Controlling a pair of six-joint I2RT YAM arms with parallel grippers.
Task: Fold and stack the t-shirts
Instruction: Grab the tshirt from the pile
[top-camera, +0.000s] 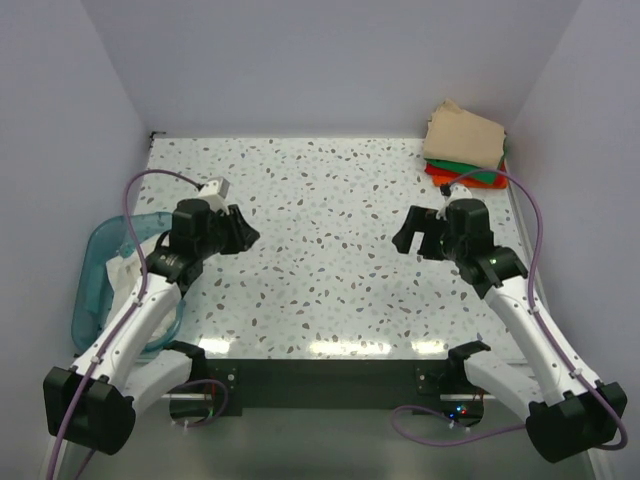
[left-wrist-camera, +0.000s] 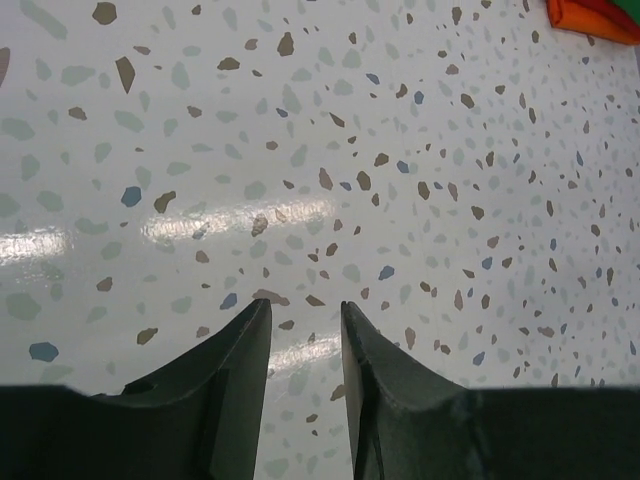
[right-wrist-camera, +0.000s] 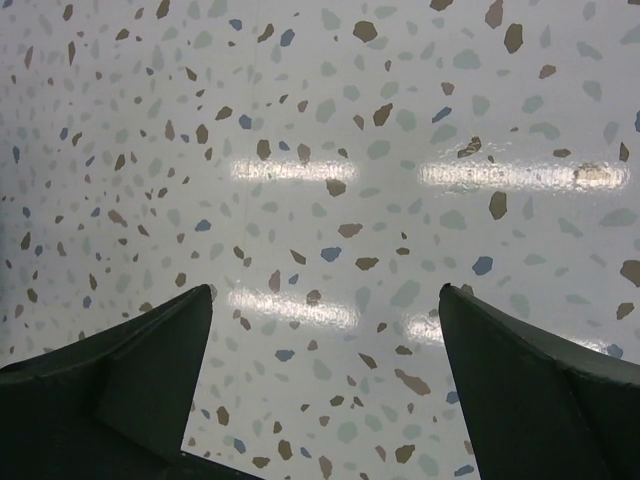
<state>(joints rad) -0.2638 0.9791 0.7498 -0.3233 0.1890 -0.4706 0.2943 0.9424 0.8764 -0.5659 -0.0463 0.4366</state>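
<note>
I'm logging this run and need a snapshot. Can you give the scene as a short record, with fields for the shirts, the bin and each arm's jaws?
folded stack: tan t-shirt on top, green t-shirt and orange-red t-shirt beneath, far right corner of the table
white t-shirt: crumpled in the teal bin at the table's left edge, not yet folded
left gripper: over bare tabletop, jaws narrowly apart, holding nothing
right gripper: over bare tabletop, jaws wide open, holding nothing

overhead, plus wrist close-ups of table (top-camera: 330, 230)
</note>
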